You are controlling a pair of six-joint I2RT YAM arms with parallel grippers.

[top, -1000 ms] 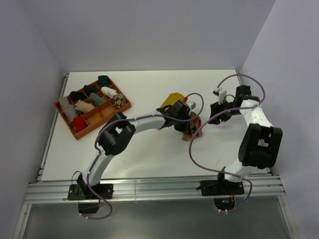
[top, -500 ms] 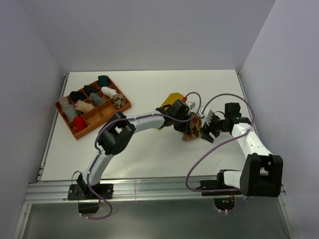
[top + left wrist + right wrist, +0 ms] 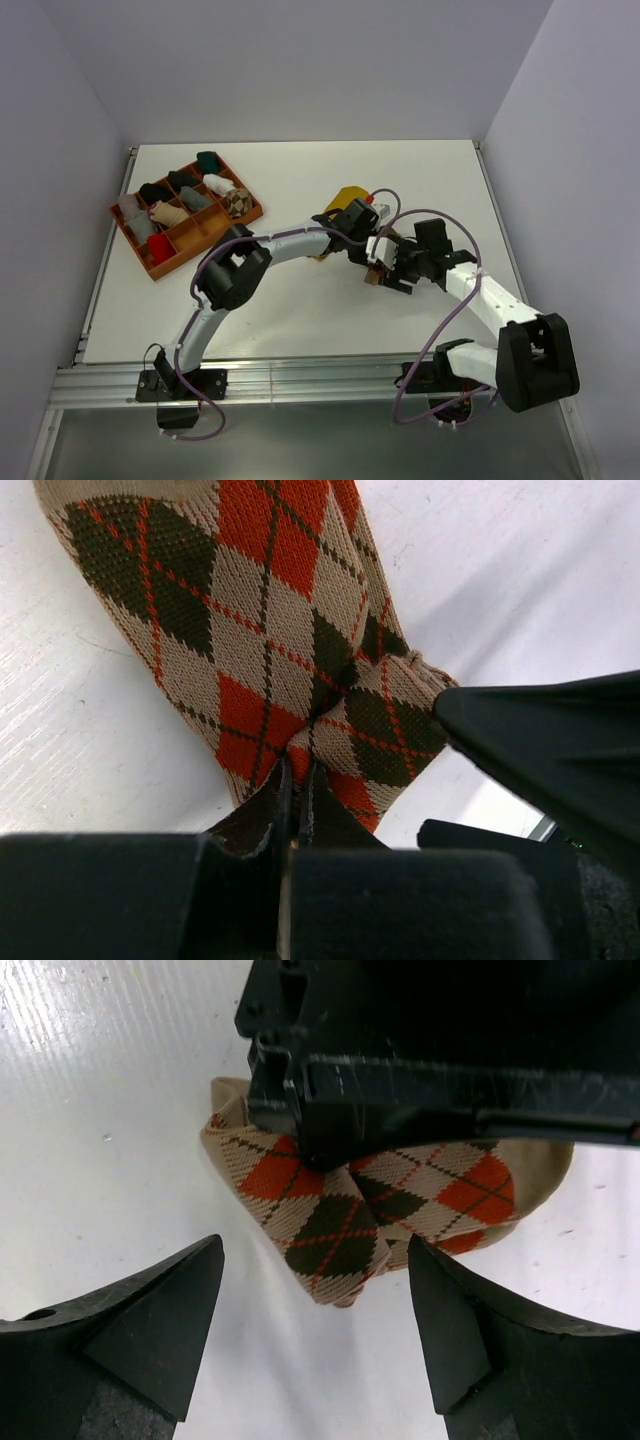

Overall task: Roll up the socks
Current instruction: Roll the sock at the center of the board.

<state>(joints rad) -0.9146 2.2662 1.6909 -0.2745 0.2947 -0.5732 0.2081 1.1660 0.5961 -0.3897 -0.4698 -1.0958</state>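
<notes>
Left gripper pinches the orange argyle sock; right gripper stands wide at its folded end.
The sock lies mid-table. The right jaws should straddle the whole fold and close just beside the pinch, lest layers slip.

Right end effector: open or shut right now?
Open. The right end effector shows its black fingers wide apart in its wrist view, flanking the orange-brown-cream argyle knit sock.
</notes>
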